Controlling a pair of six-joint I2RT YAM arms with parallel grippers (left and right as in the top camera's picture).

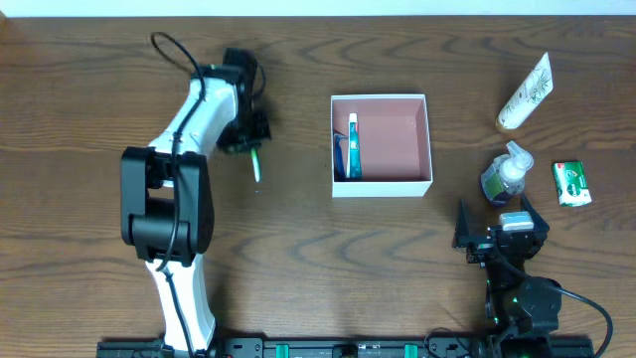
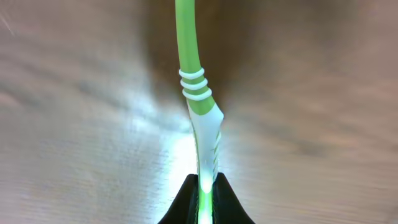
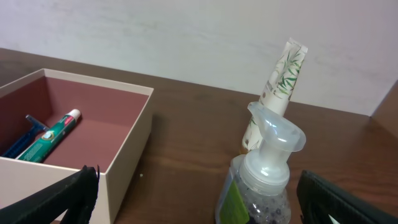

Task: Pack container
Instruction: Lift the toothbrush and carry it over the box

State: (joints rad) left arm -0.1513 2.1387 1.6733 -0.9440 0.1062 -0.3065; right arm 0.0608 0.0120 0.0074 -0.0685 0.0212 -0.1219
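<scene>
The container (image 1: 381,186) stands at the table's middle, a white-walled square box with a pink-brown inside. Along its left wall lie a toothpaste tube (image 1: 353,146) and a blue razor (image 1: 342,154). To its left, my left gripper (image 1: 248,139) is shut on the handle of a green and white toothbrush (image 1: 255,164). The left wrist view shows the toothbrush (image 2: 198,93) pinched between the black fingertips of that gripper (image 2: 206,193), just above the wood. My right gripper (image 1: 500,227) stands open at the front right. In the right wrist view it (image 3: 205,199) faces a clear pump bottle (image 3: 267,174) beside the container (image 3: 127,162).
The pump bottle (image 1: 505,174) stands right of the container. A cream tube with a leaf print (image 1: 525,92) stands at the back right, and a green packet (image 1: 571,183) is at the far right. A white wall rises behind the table's far edge.
</scene>
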